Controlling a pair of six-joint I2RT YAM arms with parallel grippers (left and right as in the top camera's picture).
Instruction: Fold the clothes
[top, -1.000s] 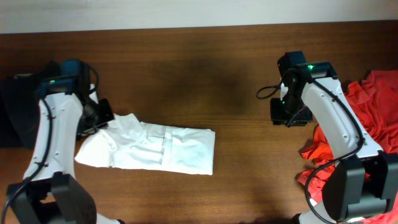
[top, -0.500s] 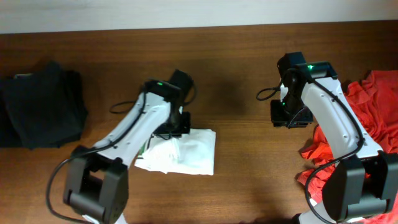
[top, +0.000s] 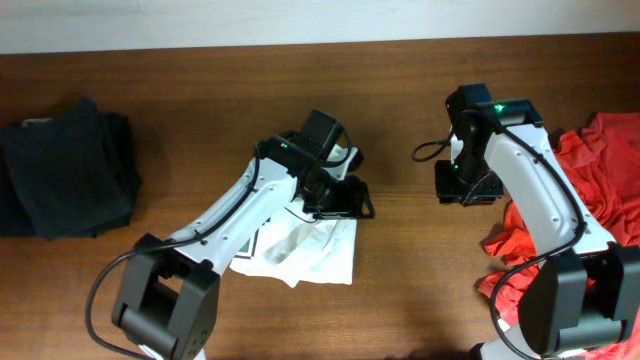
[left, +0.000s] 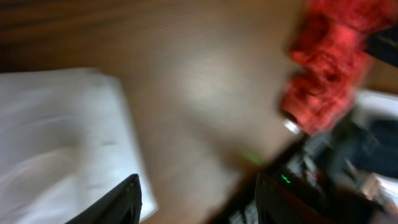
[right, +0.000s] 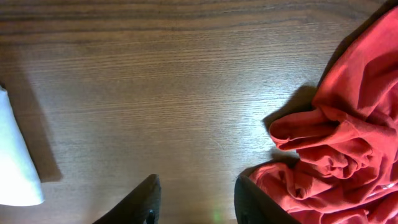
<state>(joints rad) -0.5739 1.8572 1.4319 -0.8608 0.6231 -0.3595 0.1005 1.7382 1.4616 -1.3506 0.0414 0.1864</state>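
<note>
A white garment (top: 305, 250) lies bunched and doubled over on the wooden table, just left of centre. My left gripper (top: 345, 197) hovers over its right end. In the blurred left wrist view the white garment (left: 59, 137) fills the left side, and my left gripper (left: 196, 179) is open with only bare wood between its fingers. My right gripper (top: 465, 188) hangs open over bare table beside a red heap of clothes (top: 600, 180). The right wrist view shows this right gripper (right: 196, 178) empty, with the red clothes (right: 336, 143) to its right.
A pile of black clothes (top: 65, 175) lies at the far left of the table. The red heap spreads along the right edge and towards the front. The white garment's edge (right: 15, 162) shows at the left of the right wrist view.
My left arm swept from the far left to the centre, dragging the white garment's left end over its right half. Its jaws then opened and let go. The right arm stayed still.
</note>
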